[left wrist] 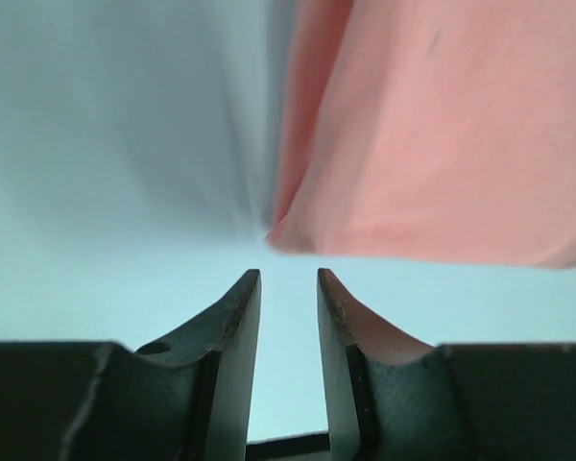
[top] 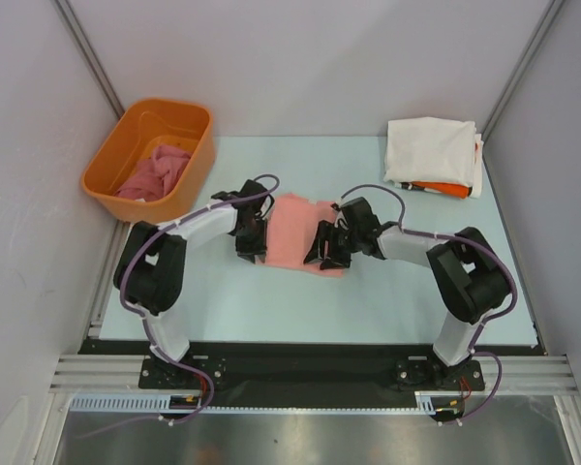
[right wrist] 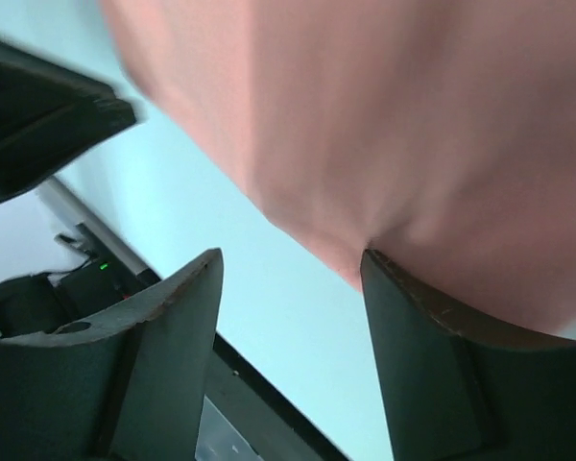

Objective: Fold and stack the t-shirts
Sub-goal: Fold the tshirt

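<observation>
A salmon-pink t-shirt (top: 292,231) lies folded into a narrow rectangle at the table's middle. My left gripper (top: 251,244) sits at its left edge. In the left wrist view it (left wrist: 288,279) is narrowly open and empty, with the shirt's corner (left wrist: 432,134) just ahead. My right gripper (top: 326,255) is over the shirt's near right corner. In the right wrist view it (right wrist: 290,259) is wide open, and its right finger (right wrist: 413,327) touches the shirt's edge (right wrist: 413,125). A cream-white folded shirt (top: 429,150) lies on an orange one (top: 442,188) at the back right. A rose-pink shirt (top: 158,172) lies in the tub.
The orange plastic tub (top: 189,121) stands at the back left, close behind the left arm. The pale blue table mat (top: 368,300) ends at a black rail in front. Grey walls close in on both sides. The left gripper's body shows in the right wrist view (right wrist: 38,115).
</observation>
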`<state>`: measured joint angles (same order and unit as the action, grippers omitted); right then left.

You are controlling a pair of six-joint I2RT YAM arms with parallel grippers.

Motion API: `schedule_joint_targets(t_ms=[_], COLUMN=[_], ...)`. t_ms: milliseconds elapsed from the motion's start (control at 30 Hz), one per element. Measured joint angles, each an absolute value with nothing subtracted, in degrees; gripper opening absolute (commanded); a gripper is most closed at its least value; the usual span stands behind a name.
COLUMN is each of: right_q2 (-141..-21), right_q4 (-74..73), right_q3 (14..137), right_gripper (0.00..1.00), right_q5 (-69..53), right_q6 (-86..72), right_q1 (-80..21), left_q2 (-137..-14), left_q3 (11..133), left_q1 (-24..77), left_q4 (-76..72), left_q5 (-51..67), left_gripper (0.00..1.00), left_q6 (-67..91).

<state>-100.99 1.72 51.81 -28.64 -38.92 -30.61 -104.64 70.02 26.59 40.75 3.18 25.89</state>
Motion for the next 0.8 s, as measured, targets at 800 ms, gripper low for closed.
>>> schedule_joint_targets(t_ms=[800], right_q2=[-124.7], right_q4=[-26.3], right_q3=[90.0], right_gripper=[0.61], right_q5=[-33.1], right_q6=[-30.0], right_q1=[-13.2], left_q2=[-135.7], left_q3=[114.9], left_q1=[20.2], left_q4=[44.5], left_q5=[25.7], left_gripper=[0.38], left_q6=[24.4])
